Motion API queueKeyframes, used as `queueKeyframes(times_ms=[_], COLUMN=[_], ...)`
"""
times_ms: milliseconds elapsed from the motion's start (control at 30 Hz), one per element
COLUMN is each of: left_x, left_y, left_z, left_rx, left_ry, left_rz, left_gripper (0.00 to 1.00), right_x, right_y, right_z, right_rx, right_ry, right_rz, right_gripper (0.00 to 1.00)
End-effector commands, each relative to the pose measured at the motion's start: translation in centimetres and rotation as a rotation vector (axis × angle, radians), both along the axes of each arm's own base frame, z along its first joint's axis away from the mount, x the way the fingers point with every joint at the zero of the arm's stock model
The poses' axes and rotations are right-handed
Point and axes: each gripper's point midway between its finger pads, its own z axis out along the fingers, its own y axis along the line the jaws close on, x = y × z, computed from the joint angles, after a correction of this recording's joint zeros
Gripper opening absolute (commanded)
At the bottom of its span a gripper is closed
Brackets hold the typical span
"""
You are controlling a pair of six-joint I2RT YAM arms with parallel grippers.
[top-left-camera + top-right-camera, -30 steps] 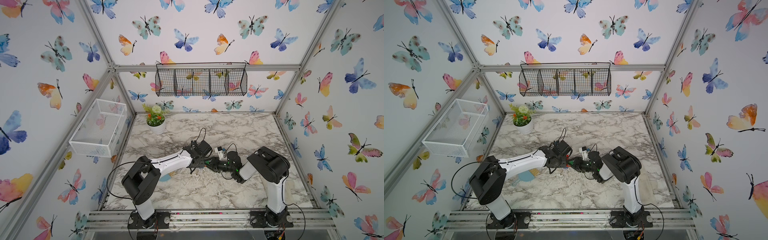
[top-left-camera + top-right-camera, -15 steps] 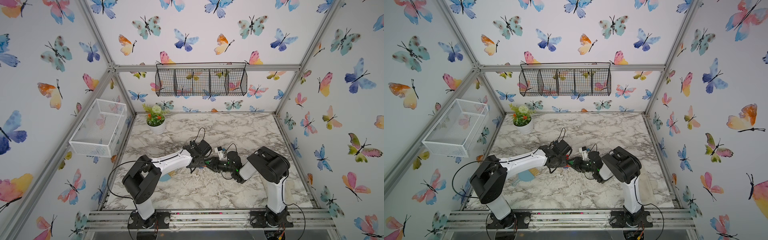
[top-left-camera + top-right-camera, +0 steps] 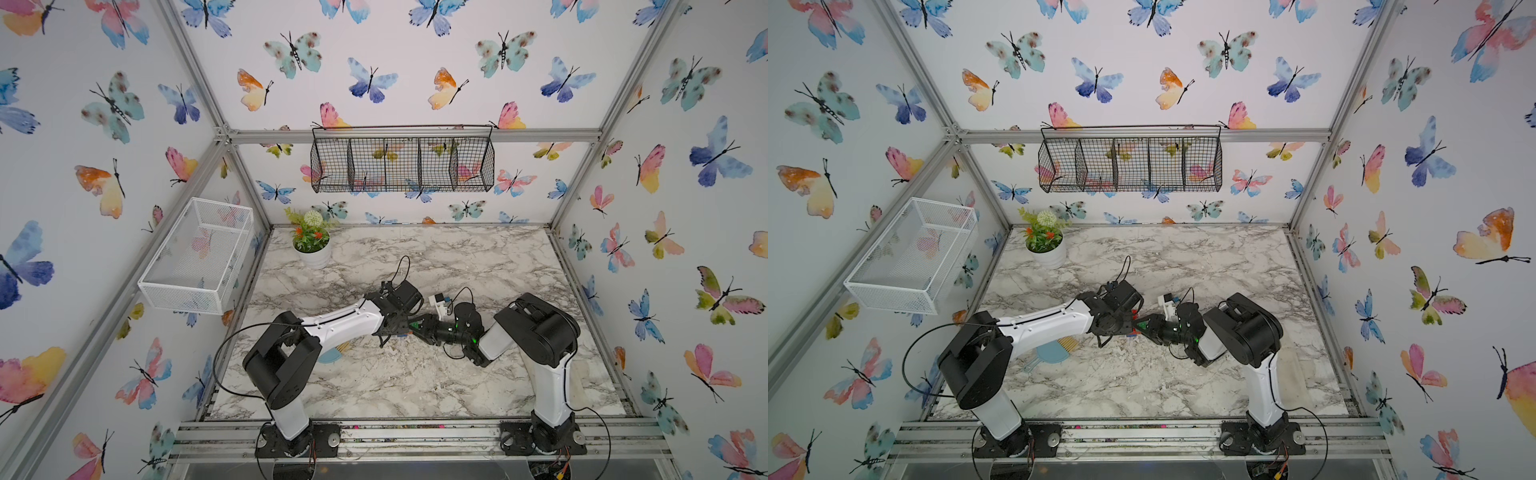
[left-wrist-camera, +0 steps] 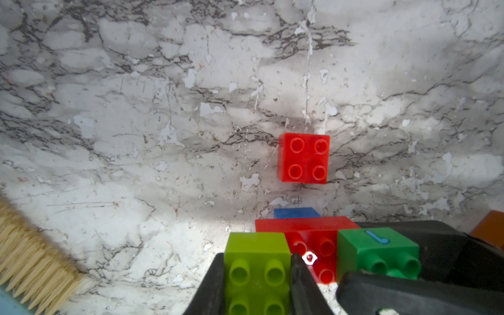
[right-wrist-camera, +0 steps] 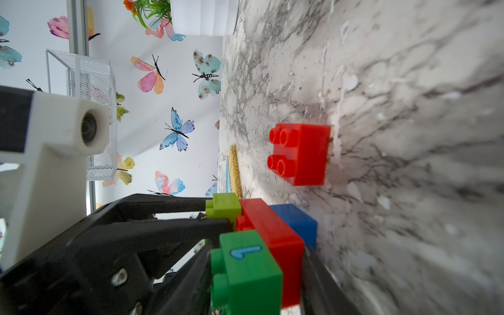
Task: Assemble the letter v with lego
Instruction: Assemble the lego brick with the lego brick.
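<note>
My left gripper (image 4: 257, 257) is shut on a lime brick (image 4: 257, 270), studs facing the camera. The lime brick rests against one end of the long red brick (image 5: 272, 240). A green brick (image 5: 245, 272) sits on the red brick's other end, and a blue brick (image 5: 297, 223) is joined behind it. My right gripper (image 5: 256, 261) is shut across the green and long red bricks. Both grippers meet at mid table in both top views (image 3: 409, 326) (image 3: 1134, 326). A loose red square brick (image 4: 302, 158) lies on the marble nearby. An orange brick (image 4: 489, 227) peeks in at the frame edge.
A tan-and-blue hand brush (image 3: 1054, 353) lies under the left arm. A potted plant (image 3: 313, 253) stands at the back left corner. A white wire basket (image 3: 199, 253) hangs on the left wall, a black one (image 3: 401, 164) on the back wall.
</note>
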Motion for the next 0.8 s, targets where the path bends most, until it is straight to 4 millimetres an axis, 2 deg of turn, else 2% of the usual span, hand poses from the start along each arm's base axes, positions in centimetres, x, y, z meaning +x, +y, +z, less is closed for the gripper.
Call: queueKeyframes(times_ms=[0, 300, 533, 633, 767], left_x=[-3.9, -3.9, -4.2, -4.1, -3.3], left_y=[1.4, 1.0, 1.2, 1.1, 0.3], left_z=[-5.0, -5.1, -5.2, -4.9, -3.3], left_rx=[0.083, 0.065, 0.063, 0.062, 0.011], left_ry=[0.186, 0.187, 0.187, 0.184, 0.156], left_rz=[-0.073, -0.098, -0.115, -0.106, -0.077], left_gripper=[0.18, 0.15, 0.18, 0.25, 0.41], right_x=[-0.9, -1.0, -0.9, -0.9, -0.9], right_y=[-0.8, -0.8, -0.8, -0.8, -0.9], right_z=[-3.2, -3.2, -3.3, -3.3, -3.3], right_rx=[-0.096, -0.098, -0.098, -0.099, -0.102], right_ry=[0.064, 0.060, 0.061, 0.061, 0.062], right_rz=[-0.005, -0.001, -0.002, -0.001, -0.005], right_gripper=[0.35, 0.35, 0.34, 0.33, 0.33])
